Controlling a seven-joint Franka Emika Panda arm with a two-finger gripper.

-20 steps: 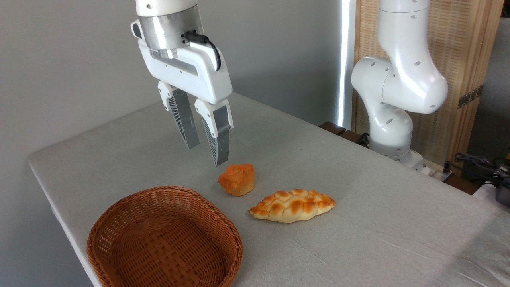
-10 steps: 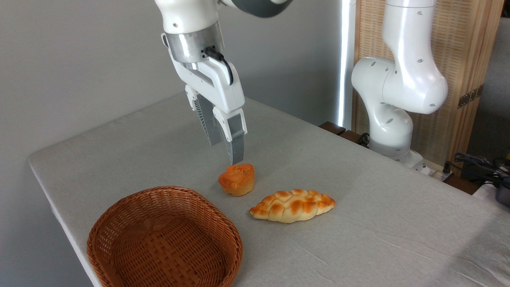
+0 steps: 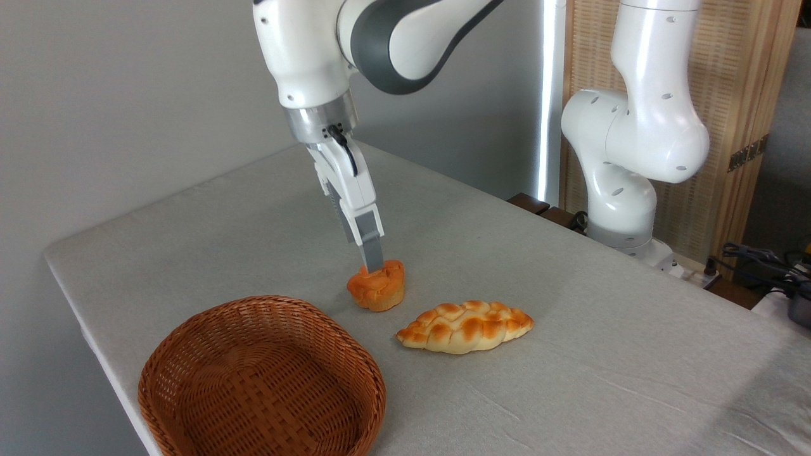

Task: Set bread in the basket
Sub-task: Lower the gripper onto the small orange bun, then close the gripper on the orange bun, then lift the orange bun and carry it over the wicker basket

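Jaws (image 3: 374,265) hang edge-on to the camera at the middle of the frame, so only one grey finger (image 3: 369,244) shows in full, its tip at the top of the bread (image 3: 377,287); whether they stand apart or together I cannot tell from this angle; the second finger shows in part, behind and to the left of the first; the tip looks to be touching the swirled orange crown or just above it, tilted down from the upper left; the bread itself sits on the grey surface (image 3: 602,354) at the centre of the frame, upright on its paler base and apparently not lifted; the basket (image 3: 190,354) lies at the lower left, well apart from the bun, with nothing in it; a braided loaf (image 3: 466,326) lies just beside the bun toward the lower right, not touching it; by my reading the step in hand is the approach and grasp, with the carry and the drop not yet begun; the next move calls for the fingers to straddle the bun across its ridged sides, low enough to get hold below the crown, then close gently, since the bun looks soft and may squash or slip; after that a lift clear of the surface, a move toward the lower left over the wicker rim, and a release above the basket floor; the loaf should stay untouched
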